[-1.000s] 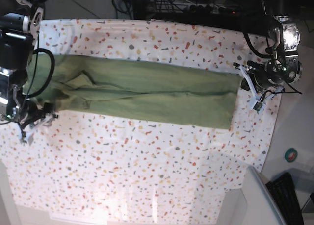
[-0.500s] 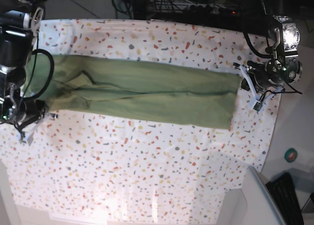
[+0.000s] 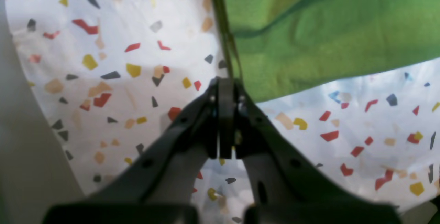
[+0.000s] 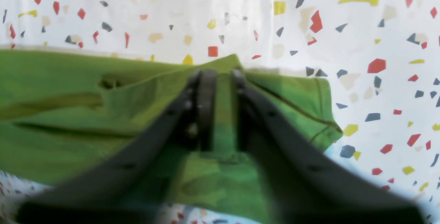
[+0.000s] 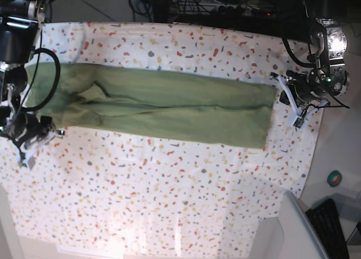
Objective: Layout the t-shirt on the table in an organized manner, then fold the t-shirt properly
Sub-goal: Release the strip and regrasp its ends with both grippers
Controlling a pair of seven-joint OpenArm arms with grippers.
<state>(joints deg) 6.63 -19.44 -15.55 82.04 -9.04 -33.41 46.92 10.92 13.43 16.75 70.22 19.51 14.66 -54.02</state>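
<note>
The olive-green t-shirt point(image 5: 169, 109) lies on the speckled table point(image 5: 169, 202) as a long narrow strip running left to right. In the base view my left gripper point(image 5: 290, 106) hovers just off the strip's right end. The left wrist view shows this gripper point(image 3: 225, 84) shut, its tips by the hem corner of the t-shirt point(image 3: 326, 28), with no cloth visible between them. My right gripper point(image 5: 35, 139) is at the strip's left end. In the right wrist view the right gripper point(image 4: 221, 76) stands open with a narrow gap over the t-shirt point(image 4: 68, 114), a sleeve to its right.
The table's right edge runs close behind the left arm, with floor beyond it. On that floor lie a green tape roll point(image 5: 335, 179) and a dark keyboard point(image 5: 333, 225). A pale bin point(image 5: 293, 231) stands at the front right corner. Cables point(image 5: 225, 5) cross the back.
The right arm has shifted slightly to the left at the shirt's left end. The left arm and the shirt's right end have stayed put.
</note>
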